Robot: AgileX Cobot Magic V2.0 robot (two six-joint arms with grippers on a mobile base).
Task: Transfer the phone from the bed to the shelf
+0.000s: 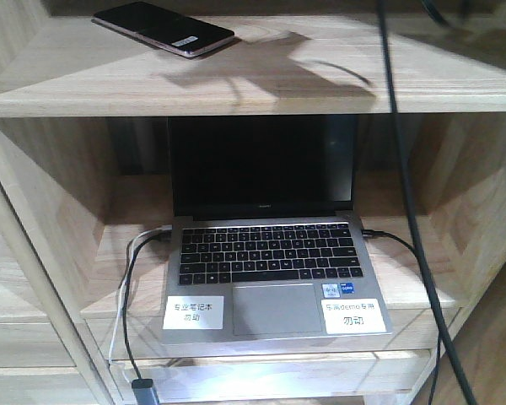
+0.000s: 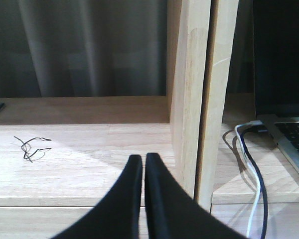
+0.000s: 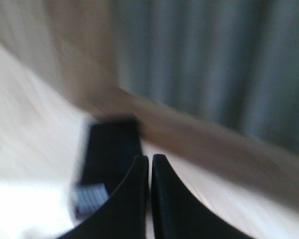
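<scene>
The black phone (image 1: 164,28) with a white sticker and pinkish rim lies flat on the top board of the pale wood shelf (image 1: 261,84). In the blurred right wrist view the phone (image 3: 109,147) rests on that board just beyond and left of my right gripper (image 3: 150,158), which is shut with nothing between its fingers. My left gripper (image 2: 143,157) is shut and empty over a lower shelf board (image 2: 79,159), left of a wooden upright (image 2: 192,94). Neither gripper appears in the front view, only a shadow on the top board. The bed is out of view.
An open silver laptop (image 1: 270,245) with black keys sits in the compartment below the phone, with cables (image 1: 131,278) at its left and a black cable (image 1: 405,194) hanging at the right. A small twisted wire (image 2: 32,148) lies on the left board. Grey curtain (image 2: 89,45) hangs behind.
</scene>
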